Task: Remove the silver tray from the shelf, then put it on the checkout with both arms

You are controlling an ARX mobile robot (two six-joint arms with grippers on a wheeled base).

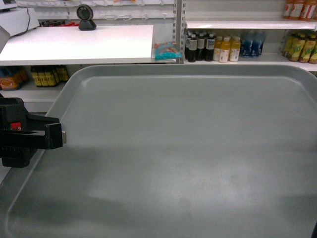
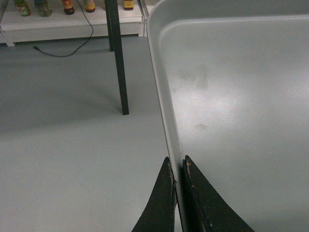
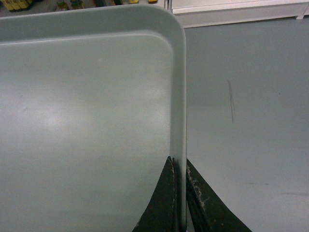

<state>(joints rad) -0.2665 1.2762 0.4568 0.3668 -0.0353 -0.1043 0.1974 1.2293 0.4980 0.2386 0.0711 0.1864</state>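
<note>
- Tray (image 1: 188,148) was off the shelf, held in the air between both arms, filling most of the head view, roughly level, nothing on it.
- Left end effector (image 2: 177,170) pinched the tray's left rim, one jaw outside the wall, one inside; jaws pressed nearly together with only the thin rim between.
- In the head view the left end effector (image 1: 47,135) showed at the tray's left edge, red block visible on its body.
- Right end effector (image 3: 178,166) pinched the right rim the same way, one jaw each side of the wall.
- Right end effector was cut off in the head view; only the wrist view showed its grip.
- Opposite-edge grips made sense: tray is wide and flat, so one pinch alone would likely let it tip or twist.
- Both wrist views showed bare grey floor (image 2: 72,145) beside the rims, so the tray was not resting on anything.
- Black leg (image 2: 118,58) stood on the floor near the tray's left corner, probably the counter's.
- White counter (image 1: 74,44) sat ahead and to the left, beyond the far rim, with a black round device (image 1: 86,18) at its back.
- Shelves with bottles (image 1: 223,47) lay beyond on the right.
- Judgement: lift-off done, carry in progress; lowering onto the counter not yet done.
- Risk: uneven arm motion could skew the tray or slip a rim out of a pinch.
</note>
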